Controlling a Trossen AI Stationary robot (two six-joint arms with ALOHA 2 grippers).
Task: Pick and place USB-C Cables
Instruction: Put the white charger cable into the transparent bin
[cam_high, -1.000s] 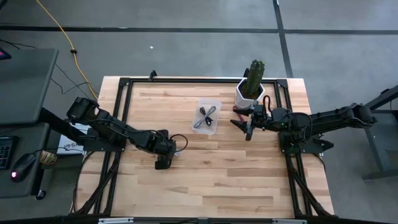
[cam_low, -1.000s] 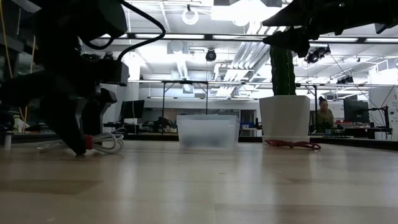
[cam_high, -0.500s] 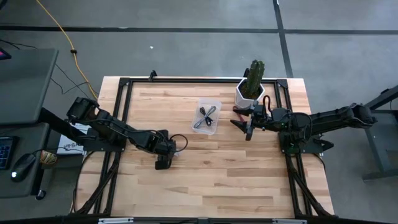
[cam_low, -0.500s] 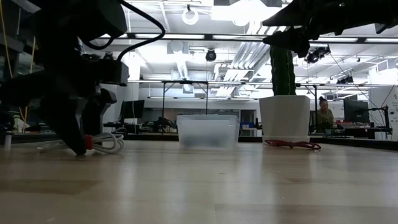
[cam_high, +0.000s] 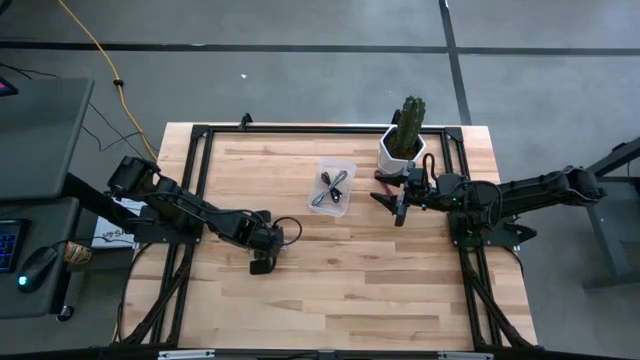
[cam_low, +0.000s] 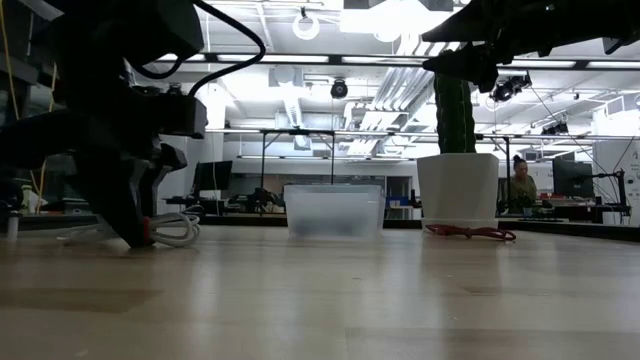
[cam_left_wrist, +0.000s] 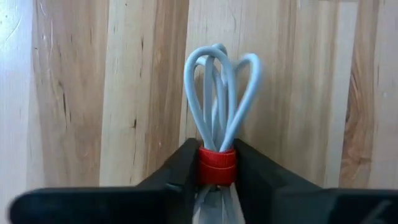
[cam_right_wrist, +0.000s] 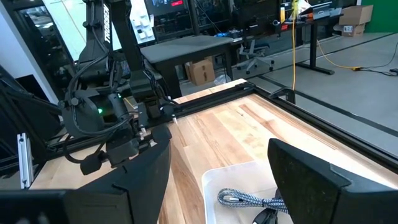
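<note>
USB-C cables are our concern on the pale wooden plank table (cam_high: 330, 280), our largest item, framed by black rails. Next in size we see our two dark arms. Our left gripper (cam_high: 262, 250) sits low over the table's middle-left area, its fingers (cam_left_wrist: 180, 177) clenched on the red band of the whitish looped cable bundle (cam_left_wrist: 217, 99), whose loops lie on the wood ahead of the fingertips. Our right gripper (cam_high: 400, 208) hangs above the table near the right edge, fingers (cam_right_wrist: 311, 180) spread apart and grasping nothing. Beside it, toward the far right corner, stands the white pot with a green cactus (cam_high: 402, 140). Near the middle of the far edge sits the clear plastic rectangular tray (cam_high: 345, 168), and in it we see a grey braided cable (cam_right_wrist: 249, 200) and a black cable (cam_high: 327, 187). Smallest, the dark red cable (cam_low: 470, 232) lies on the table just beside the pot.
</note>
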